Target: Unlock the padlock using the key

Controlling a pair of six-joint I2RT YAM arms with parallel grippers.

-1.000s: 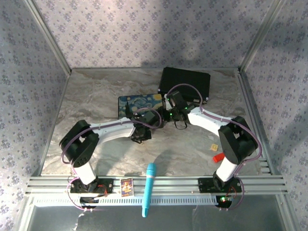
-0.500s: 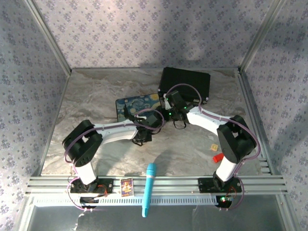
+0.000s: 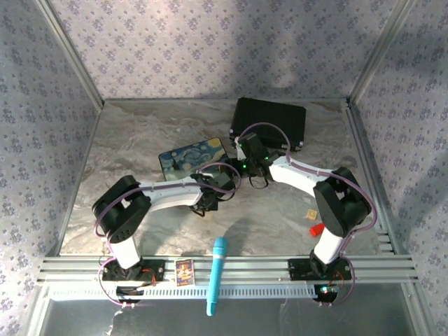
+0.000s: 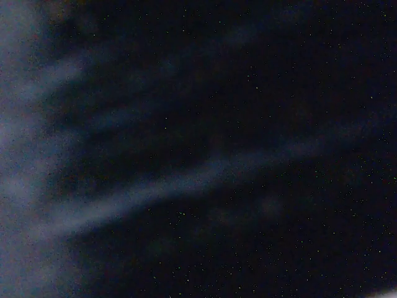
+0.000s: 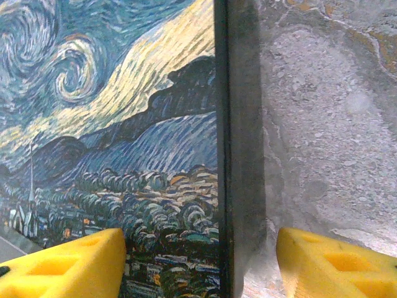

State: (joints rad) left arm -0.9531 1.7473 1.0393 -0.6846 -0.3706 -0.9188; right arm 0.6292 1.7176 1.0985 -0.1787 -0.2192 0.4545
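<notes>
R claw (image 5: 201,267): jaws apart, nothing pinched. Yellow fingers (image 5: 68,264) stand one over the painted lid and one over bare table, w/ the dark edge of the Starry Night box (image 5: 111,124) running up between them. Can't tell if either pad touches it.

L claw (image 3: 205,203): open/closed, cannot tell. L wrist cam is near-black w/ smeared pale streaks. From top cam the wrist's own body covers the jaws. It sits near table ctr, just at 5 o'clock of the box.

Padlock: too small to pick out at top-cam res, so I can't say where it lies.

Around:
- Black case (image 3: 269,122) at 12–1 o'clock by the back wall. R arm's cable loop crosses its near edge.
- Tan block (image 3: 309,212) and red block (image 3: 316,229) at 4 o'clock, close together, red one partly behind R arm's upper link.
- Teal stick (image 3: 218,274) at 6 o'clock, lying across the front rail (image 3: 280,266). Small card (image 3: 184,271) just at its 9 o'clock.

Containers: box lies painted face up, skewed on the marble table (image 3: 119,140). Case lies flat. Insides of both hidden.
</notes>
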